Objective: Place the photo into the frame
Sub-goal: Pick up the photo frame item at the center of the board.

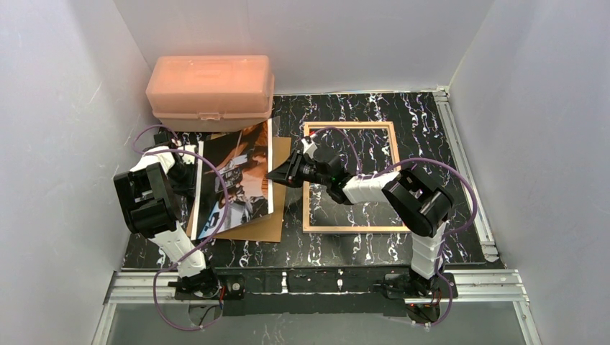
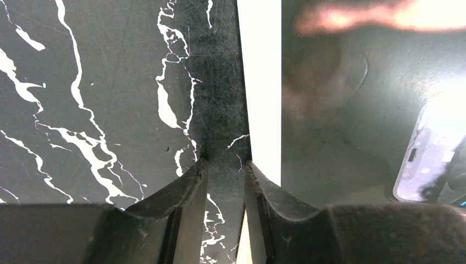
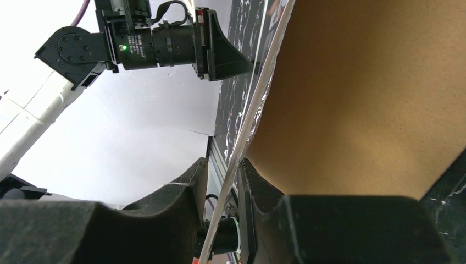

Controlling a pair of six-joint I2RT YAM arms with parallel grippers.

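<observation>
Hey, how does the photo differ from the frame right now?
The photo is a solid glossy print in orange-brown and dark tones; the frame is a thin tan wood outline with the marble table showing through it. The photo sits on the left, over a brown board, with its right edge apparently raised; the frame lies flat on the right. Both are large rectangles.

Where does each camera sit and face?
Top external: above and behind the bases, looking down on the table, photo and frame; both arms show.
Left wrist: looks down past the left gripper at the photo's white border.
Right wrist: looks left past the right gripper along the photo's edge; the left arm shows beyond.
Shared: both wrist views show the photo's edge.
</observation>
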